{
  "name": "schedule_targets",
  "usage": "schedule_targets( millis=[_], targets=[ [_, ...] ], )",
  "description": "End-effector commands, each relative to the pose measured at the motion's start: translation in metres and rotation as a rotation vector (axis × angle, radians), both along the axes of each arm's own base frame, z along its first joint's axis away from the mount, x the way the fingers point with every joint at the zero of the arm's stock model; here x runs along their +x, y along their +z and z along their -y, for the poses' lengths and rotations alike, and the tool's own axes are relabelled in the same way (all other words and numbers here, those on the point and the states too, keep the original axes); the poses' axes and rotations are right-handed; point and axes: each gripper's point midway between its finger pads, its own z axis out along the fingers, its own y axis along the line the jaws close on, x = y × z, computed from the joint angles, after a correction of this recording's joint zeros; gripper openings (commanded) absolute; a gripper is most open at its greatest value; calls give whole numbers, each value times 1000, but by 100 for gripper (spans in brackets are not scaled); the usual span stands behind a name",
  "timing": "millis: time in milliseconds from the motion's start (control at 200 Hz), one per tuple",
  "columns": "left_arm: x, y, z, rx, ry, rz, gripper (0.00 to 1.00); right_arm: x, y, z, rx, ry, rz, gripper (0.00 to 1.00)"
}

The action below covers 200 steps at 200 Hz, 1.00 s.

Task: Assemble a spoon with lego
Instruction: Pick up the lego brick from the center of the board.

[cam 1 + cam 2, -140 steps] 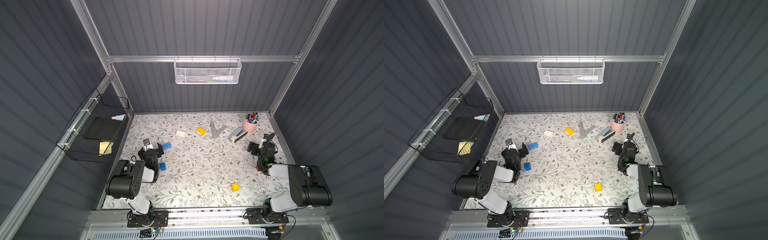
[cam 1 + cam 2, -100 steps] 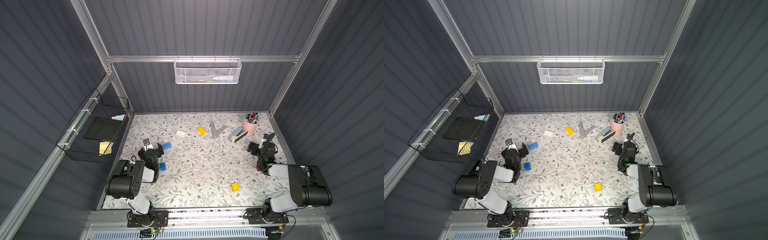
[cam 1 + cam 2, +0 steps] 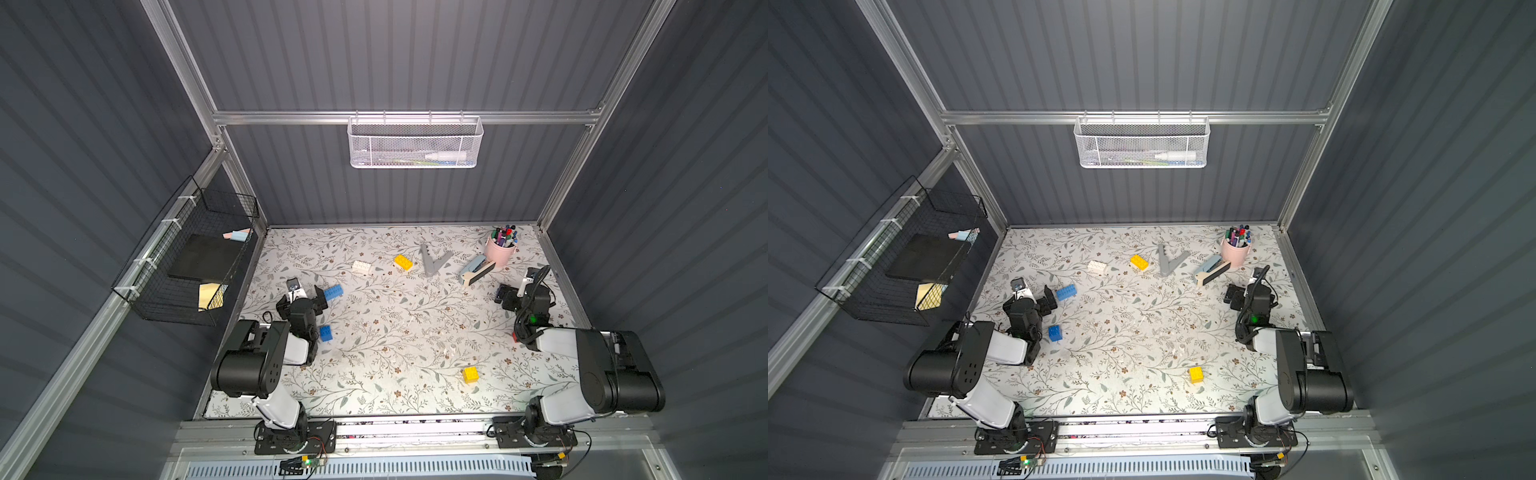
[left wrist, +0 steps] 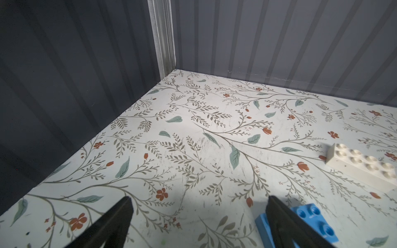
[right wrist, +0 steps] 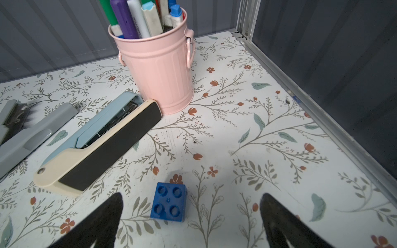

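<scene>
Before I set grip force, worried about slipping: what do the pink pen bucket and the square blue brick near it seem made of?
Pink bucket: likely thin painted metal, satin sheen; ribbed wall, rolled rim, loop handles.
Blue brick: hard moulded plastic, smooth and faintly glossy; crisp edges, uniform colour, hollow round studs.

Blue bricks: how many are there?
3. An oblong blue brick lies beside the left pincer. A square blue brick sits by the left arm. A second square blue brick lies between the fingers of the open right pincer. More may hide under the arms.
</scene>
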Motion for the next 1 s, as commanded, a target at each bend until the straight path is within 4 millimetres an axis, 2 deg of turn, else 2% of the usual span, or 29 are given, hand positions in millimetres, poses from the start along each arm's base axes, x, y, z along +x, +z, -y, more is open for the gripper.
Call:
schedule_targets(
  millis=[0, 45, 60, 95, 125, 190, 255, 325, 430, 535, 640, 765, 996],
  targets=[
    [14, 27, 7, 70, 33, -67, 99, 1, 55, -14, -100, 49, 82, 99],
    [25, 48, 7, 45, 104, -148, 99, -8, 71, -22, 11, 20, 8, 99],
    [25, 53, 5, 32, 128, -182, 99, -12, 81, -26, 60, 25, -12, 99],
    [29, 70, 7, -23, 168, -222, 99, -21, 88, -38, 139, 46, -77, 99],
    [32, 83, 17, -60, 148, -254, 99, -31, 89, -47, 179, 47, -133, 99],
    [28, 95, 40, -113, 90, -376, 99, -56, 90, -75, 253, 103, -230, 99],
    [8, 85, 56, -183, 30, -537, 99, -79, 91, -106, 293, 199, -279, 99],
    [-27, 67, 65, -248, 0, -683, 99, -103, 91, -138, 320, 296, -337, 99],
    [-67, 51, 68, -294, -31, -759, 99, -138, 81, -164, 341, 334, -473, 99],
    [-94, 30, 66, -288, -18, -866, 99, -162, 69, -177, 355, 347, -554, 99],
    [-109, 10, 61, -281, 18, -915, 99, -180, 59, -182, 406, 350, -613, 99],
    [-114, -13, 64, -297, 17, -965, 99, -193, 46, -177, 456, 324, -640, 99],
    [-114, -41, 81, -339, -62, -1021, 91, -210, 28, -166, 487, 286, -665, 99]
  ],
)
